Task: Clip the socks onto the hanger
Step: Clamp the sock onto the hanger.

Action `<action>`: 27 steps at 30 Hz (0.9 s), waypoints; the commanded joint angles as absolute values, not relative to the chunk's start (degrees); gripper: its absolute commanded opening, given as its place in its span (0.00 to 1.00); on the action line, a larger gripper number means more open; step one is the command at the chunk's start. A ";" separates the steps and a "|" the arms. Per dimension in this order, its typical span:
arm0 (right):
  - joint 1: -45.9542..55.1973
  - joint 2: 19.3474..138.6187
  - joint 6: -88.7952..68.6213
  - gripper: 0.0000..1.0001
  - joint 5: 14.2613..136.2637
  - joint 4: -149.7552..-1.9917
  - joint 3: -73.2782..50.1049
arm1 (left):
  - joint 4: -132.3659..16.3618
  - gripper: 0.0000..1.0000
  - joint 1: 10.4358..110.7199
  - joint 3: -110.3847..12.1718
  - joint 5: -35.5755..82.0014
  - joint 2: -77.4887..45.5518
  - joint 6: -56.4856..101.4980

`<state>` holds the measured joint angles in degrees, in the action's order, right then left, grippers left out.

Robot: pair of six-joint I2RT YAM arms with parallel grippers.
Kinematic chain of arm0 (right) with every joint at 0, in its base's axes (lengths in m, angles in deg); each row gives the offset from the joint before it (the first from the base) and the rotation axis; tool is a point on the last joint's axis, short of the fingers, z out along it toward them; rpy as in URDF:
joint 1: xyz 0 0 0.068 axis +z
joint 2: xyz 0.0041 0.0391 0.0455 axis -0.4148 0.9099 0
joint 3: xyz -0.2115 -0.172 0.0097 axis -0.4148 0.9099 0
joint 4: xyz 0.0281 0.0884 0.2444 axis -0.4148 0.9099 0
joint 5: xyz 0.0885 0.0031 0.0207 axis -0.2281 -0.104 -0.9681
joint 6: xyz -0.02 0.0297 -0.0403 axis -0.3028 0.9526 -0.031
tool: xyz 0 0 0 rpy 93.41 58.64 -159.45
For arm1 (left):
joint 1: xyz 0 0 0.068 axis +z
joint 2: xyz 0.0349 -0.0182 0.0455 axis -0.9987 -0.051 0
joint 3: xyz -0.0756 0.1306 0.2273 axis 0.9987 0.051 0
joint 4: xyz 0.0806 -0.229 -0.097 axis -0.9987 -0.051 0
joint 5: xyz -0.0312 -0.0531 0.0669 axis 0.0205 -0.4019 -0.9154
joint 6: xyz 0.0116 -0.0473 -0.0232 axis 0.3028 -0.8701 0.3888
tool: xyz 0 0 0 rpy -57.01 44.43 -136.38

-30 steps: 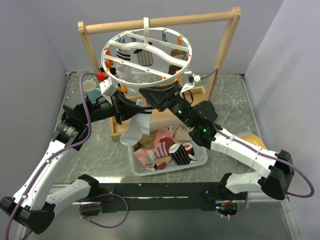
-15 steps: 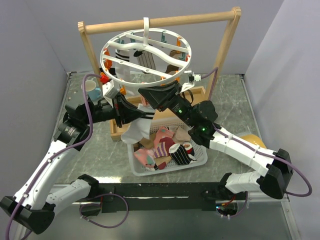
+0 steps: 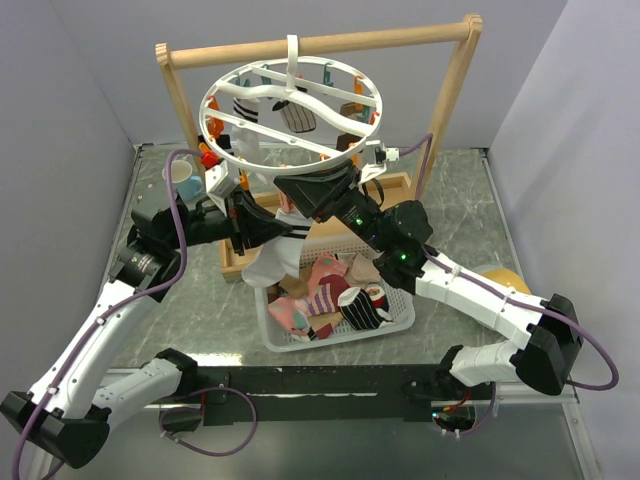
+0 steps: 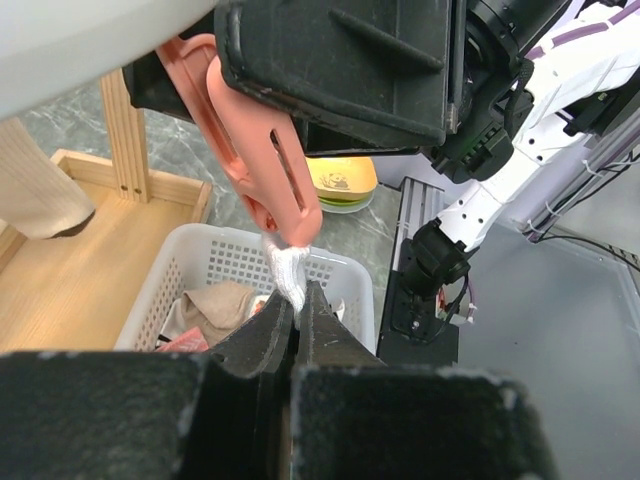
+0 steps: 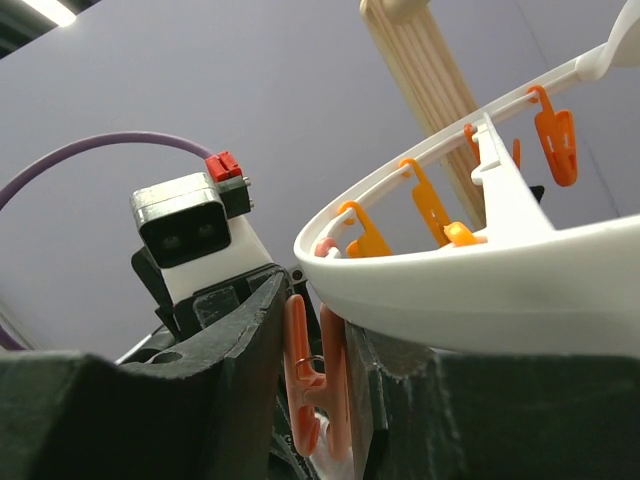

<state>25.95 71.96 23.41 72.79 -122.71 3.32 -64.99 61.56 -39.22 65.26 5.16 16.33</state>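
**Left gripper** [image 3: 258, 222]: found under the hanger's [image 3: 250, 92] near-left rim. Its jaws were drawn fully together on a small tuft of the white sock [image 3: 268, 258].

**White sock:** hung limp below the hanger's near rim, with its pinched edge lifted to the peg [image 4: 262, 150]. It was judged light, soft and floppy, and apt to slide from a loose pinch. It is best taken at the cuff edge, with a little cloth left proud for the clip.

**Peg:** salmon-orange, suspended from the hanger's near rim. Its tip was met by the sock's tuft. Whether cloth was inside the bite could not be told. It was judged stiff and sprung, to be squeezed at its upper arms.

**Right gripper** [image 3: 292, 186]: found beneath the hanger's near rim. Its fingers were closed to a narrow gap on the peg's upper arms, both pressed against it.

**Socks** [image 3: 330, 300]: the remainder were heaped in a white basket [image 3: 335, 337] below the hanger's near side.
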 commanded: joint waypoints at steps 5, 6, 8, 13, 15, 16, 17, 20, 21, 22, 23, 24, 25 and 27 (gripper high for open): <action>27.09 72.08 25.99 0.00 65.15 -125.33 2.35 | -60.55 0.01 61.85 -37.32 68.30 5.47 14.84; 27.09 72.17 26.16 0.00 65.15 -125.42 2.35 | -60.37 0.01 61.85 -37.23 68.39 5.30 14.84; 27.09 72.26 26.16 0.00 65.06 -125.69 2.26 | -58.88 0.01 61.85 -37.23 68.39 4.95 14.75; 27.09 72.17 26.08 0.00 64.97 -125.60 2.44 | -58.44 0.01 61.94 -38.37 68.04 4.51 14.66; 27.09 72.34 26.08 0.00 64.62 -125.60 2.35 | -58.00 0.01 61.85 -38.46 68.04 4.16 14.49; 27.00 72.43 26.16 0.00 64.54 -125.69 2.35 | -57.82 0.01 61.85 -38.55 68.04 4.07 14.31; 27.00 72.43 26.08 0.00 64.53 -125.69 2.35 | -57.73 0.01 61.85 -38.55 68.04 3.89 14.22; 27.09 72.26 26.08 0.00 64.53 -125.78 2.70 | -57.38 0.01 61.94 -38.90 68.21 3.54 13.96; 27.09 72.34 25.99 0.00 64.27 -125.86 2.70 | -57.38 0.01 61.85 -38.99 68.30 3.54 13.96; 27.09 72.35 25.90 0.00 64.27 -125.69 2.70 | -57.64 0.01 61.94 -39.16 68.21 3.37 14.22; 27.00 72.17 25.90 0.00 64.18 -125.60 2.79 | -57.73 0.01 61.85 -39.34 68.21 3.36 14.40; 27.09 72.26 25.73 0.00 64.18 -125.51 2.87 | -57.82 0.01 61.85 -39.43 68.30 3.28 14.31; 27.09 72.17 25.64 0.00 64.18 -125.42 2.96 | -57.56 0.01 61.85 -39.60 68.30 3.28 14.40; 27.09 71.99 25.38 0.00 64.18 -125.25 3.14 | -57.30 0.01 61.85 -39.69 68.39 3.28 13.87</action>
